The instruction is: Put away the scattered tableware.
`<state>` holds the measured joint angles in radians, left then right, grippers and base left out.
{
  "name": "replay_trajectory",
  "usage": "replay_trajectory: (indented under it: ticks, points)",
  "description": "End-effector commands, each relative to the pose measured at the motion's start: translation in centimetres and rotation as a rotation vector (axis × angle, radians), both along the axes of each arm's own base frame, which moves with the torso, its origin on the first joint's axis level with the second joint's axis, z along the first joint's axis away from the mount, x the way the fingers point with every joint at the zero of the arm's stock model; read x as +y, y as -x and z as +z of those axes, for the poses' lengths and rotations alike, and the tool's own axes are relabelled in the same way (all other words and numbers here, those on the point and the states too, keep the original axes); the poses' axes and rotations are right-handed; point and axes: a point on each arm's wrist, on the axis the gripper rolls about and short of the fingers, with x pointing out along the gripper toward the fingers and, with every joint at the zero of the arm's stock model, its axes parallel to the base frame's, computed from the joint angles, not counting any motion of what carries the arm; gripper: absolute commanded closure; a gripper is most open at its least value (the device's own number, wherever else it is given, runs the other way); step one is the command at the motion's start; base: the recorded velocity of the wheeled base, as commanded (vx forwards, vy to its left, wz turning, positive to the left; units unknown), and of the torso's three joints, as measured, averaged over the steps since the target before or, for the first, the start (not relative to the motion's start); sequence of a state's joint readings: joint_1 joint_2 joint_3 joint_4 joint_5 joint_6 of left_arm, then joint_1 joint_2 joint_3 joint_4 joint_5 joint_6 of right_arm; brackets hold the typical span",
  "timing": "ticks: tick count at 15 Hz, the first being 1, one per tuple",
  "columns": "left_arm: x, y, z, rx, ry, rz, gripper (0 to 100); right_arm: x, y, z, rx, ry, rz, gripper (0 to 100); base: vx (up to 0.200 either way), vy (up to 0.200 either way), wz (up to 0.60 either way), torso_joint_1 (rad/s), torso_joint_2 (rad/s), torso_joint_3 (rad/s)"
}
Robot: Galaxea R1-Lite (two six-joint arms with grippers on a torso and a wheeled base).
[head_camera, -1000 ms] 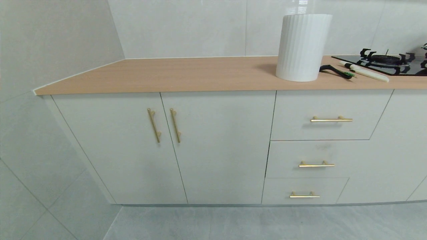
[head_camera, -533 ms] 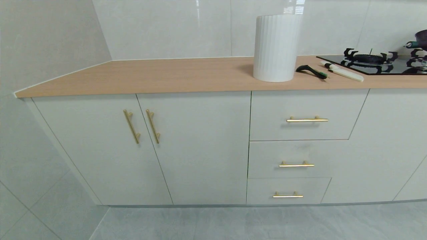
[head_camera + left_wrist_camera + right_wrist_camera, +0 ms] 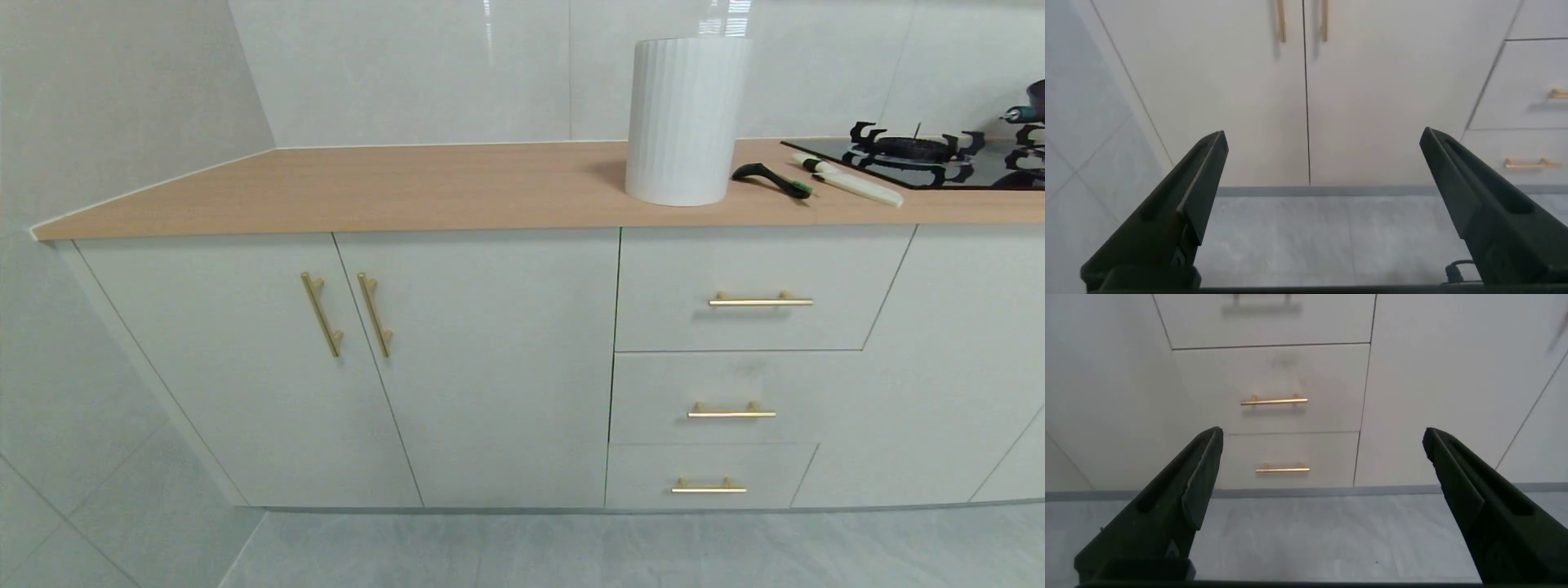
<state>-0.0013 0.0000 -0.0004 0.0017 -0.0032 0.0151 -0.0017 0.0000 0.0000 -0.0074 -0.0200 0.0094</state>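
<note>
the head view looks on the wooden desk (image 3: 392, 184) from the front. on its right part stands a tall white ribbed container (image 3: 684, 122), upright. just beside it, toward the stove (image 3: 914, 151), lie two pieces of tableware: a black-handled tool (image 3: 771, 178) with a bit of green at its tip, and a long pale utensil (image 3: 857, 186) that lies slanted, its far end close to the stove's edge. the two pieces are near one another; i cannot tell if they touch. both rest flat on the desk, outside the container.

the wrist views look low, at the front of the cupboard. in the left wrist view the left hand (image 3: 1323, 143) is spread wide with nothing between its two dark fingers; behind it are the two cupboard doors (image 3: 1372, 90) with gold handles, and the grey floor (image 3: 1315, 237). in the right wrist view the right hand (image 3: 1323, 437) is likewise spread wide and holds nothing; it faces the lower drawers (image 3: 1282, 384), each with a gold bar handle.

the cupboard fronts are pale, and the walls (image 3: 408, 65) behind the desk carry large light glossy tiles.
</note>
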Motion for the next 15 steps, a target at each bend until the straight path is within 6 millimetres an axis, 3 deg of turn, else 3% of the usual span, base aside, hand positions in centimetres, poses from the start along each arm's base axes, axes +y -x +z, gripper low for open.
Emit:
replay_trajectory:
  ticks: [1, 15]
  points:
    - [0.00, -0.01, -0.01, 0.002, 0.000, 0.000, 0, 0.00, -0.01, 0.01, 0.001, 0.000, 0.000, 0, 0.200, 0.000, 0.00, 0.012, 0.00, 0.002]
    - [0.00, 0.00, 0.04, 0.000, 0.003, 0.001, 0, 0.00, 0.00, 0.02, -0.002, -0.011, 0.000, 0, 0.000, 0.000, 0.00, 0.000, 0.00, 0.000]
